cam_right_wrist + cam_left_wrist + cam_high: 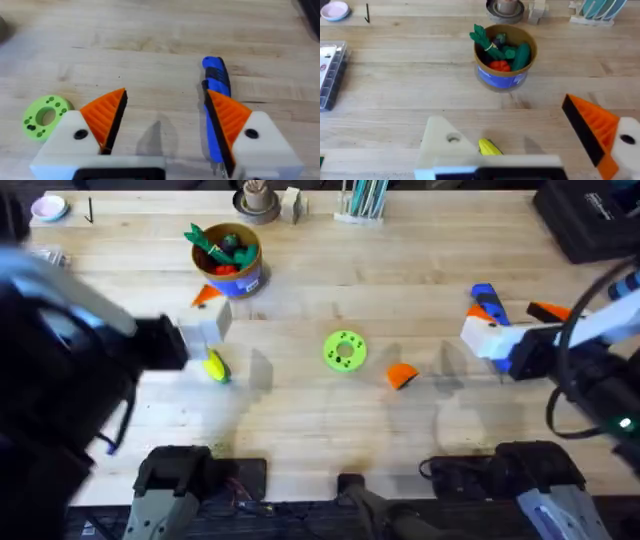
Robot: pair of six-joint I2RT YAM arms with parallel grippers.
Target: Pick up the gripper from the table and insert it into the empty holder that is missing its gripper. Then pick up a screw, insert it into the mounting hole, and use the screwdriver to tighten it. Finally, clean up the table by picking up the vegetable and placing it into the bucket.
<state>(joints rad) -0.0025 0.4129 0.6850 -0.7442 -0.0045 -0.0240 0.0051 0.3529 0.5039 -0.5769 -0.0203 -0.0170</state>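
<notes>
Worktop [420, 440]: we see light butcher-block wood.
Bucket [232, 260]: standing toward the far left, holding green and red toy vegetables.
Yellow vegetable [216, 366]: lying nearer than the bucket.
Green disc [345, 349]: near the middle (holes through it).
Orange gripper piece [401, 375]: just right of the disc.
Screwdriver [218, 107]: we find it lying on the right side.
Clear parts box [329, 72]: at the left edge.

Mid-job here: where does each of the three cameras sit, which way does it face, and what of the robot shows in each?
Overhead: above the arm bases, looking down and forward over the table; both arms show, left claw, right claw.
Left wrist: on the left arm, facing the bucket and the vegetable; its fingers show.
Right wrist: on the right arm, facing the screwdriver and green disc; its fingers show.
Shared: overhead and left wrist both see the bucket.
</notes>
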